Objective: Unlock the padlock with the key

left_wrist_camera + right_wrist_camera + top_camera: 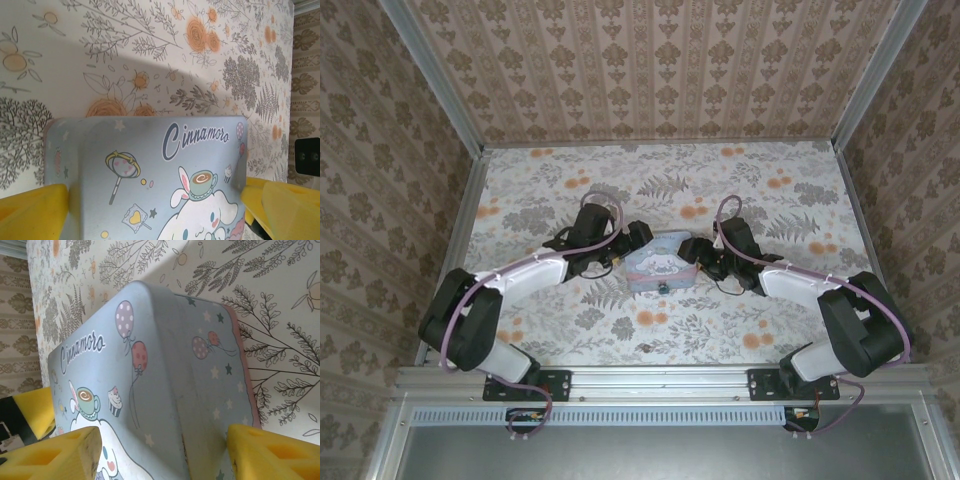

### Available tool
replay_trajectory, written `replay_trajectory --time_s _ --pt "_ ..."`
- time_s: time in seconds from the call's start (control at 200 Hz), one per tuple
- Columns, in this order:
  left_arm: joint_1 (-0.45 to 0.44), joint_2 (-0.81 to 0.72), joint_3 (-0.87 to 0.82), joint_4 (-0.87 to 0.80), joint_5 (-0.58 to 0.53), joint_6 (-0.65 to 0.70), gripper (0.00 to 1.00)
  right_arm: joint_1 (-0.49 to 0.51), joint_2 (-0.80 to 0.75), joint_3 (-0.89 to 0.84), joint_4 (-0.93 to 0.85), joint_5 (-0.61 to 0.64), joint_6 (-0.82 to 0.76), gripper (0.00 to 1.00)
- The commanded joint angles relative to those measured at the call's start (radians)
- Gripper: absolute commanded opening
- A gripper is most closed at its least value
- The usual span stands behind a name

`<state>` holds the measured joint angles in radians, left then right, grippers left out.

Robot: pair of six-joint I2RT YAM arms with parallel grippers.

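A pale blue Cinnamoroll tin (658, 266) lies in the middle of the table between both arms. A tiny dark-and-teal piece, the padlock (663, 287), sits at the tin's near edge. The key is hidden. My left gripper (628, 250) is open wide at the tin's left end; in its wrist view (156, 212) the yellow fingers (32, 212) flank the lid (150, 150) on both sides. My right gripper (700, 262) is at the tin's right end. There (164, 455) one yellow pad (50, 455) rests against the lid (150, 365) and the other against the side wall.
The floral tablecloth (760, 190) covers the table, which is walled in by patterned panels at the back and both sides. An aluminium rail (660, 380) runs along the near edge at the arm bases.
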<state>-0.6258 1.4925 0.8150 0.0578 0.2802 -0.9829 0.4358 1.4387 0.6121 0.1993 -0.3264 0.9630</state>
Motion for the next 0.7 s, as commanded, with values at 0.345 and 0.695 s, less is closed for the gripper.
replay_trajectory --time_s 0.345,0.695 --pt "0.07 0.048 0.061 0.034 0.059 0.078 1.0 -0.004 -0.033 -0.006 -0.005 0.068 0.012 0.71" --pt "0.252 -0.192 -0.077 -0.082 0.017 0.119 1.0 0.003 -0.324 0.007 -0.352 0.122 -0.246 0.68"
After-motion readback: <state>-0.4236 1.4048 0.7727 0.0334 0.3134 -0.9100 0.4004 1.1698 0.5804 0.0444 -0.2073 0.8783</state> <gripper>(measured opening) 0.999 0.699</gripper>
